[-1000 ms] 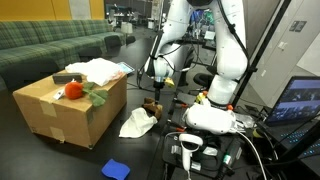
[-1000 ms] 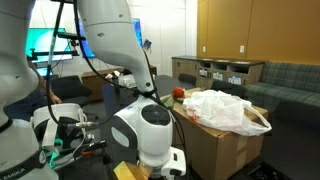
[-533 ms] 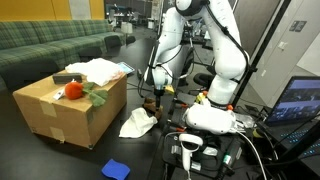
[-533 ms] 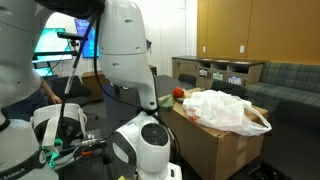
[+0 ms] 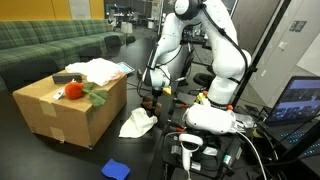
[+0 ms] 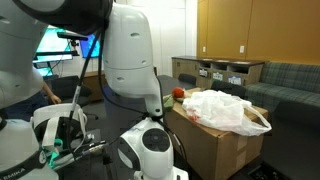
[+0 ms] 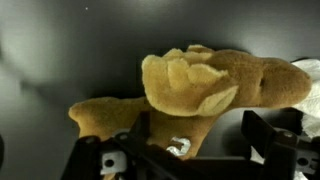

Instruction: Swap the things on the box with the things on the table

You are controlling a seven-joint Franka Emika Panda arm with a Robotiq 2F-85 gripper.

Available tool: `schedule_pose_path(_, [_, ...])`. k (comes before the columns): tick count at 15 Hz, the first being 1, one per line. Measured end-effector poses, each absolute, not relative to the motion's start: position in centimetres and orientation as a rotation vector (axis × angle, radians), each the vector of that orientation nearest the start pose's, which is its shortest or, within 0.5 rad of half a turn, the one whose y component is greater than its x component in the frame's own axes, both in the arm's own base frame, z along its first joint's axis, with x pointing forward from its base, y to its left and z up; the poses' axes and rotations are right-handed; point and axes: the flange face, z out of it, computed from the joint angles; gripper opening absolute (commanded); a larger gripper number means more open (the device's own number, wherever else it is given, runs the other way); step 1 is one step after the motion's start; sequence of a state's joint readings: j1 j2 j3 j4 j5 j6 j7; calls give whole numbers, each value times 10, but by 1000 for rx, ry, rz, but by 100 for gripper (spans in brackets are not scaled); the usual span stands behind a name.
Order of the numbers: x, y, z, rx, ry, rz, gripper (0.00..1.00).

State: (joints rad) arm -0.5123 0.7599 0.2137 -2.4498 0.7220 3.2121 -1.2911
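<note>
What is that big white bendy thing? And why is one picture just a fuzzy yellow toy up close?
The big white thing is a robot arm. At its end is a gripper, like a hand with two fingers. Two pictures come from cameras standing in the room, looking from different places. The close-up comes from a little camera on the arm's wrist, so it sees what the hand sees: a tan stuffed toy lying on the black table. The fingers stand open on either side of the toy and are not squeezing it. On the cardboard box lie a red thing with green leaves and something white and crumpled. On the table there are also a white cloth and a small blue thing.
</note>
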Motion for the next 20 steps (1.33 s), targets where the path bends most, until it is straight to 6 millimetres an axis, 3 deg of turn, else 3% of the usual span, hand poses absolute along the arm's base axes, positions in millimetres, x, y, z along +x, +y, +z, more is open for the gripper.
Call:
schedule_pose_path(5, [386,-166,15,-3053,-296,-126,27])
schedule_pose_path(9, [388,-167,15,-3052,-302,-132,2])
schedule_pose_path(15, [387,-163,25,-3054,-327,-135,3])
schedule_pose_path(20, [367,-151,63,-3080,-359,-131,3])
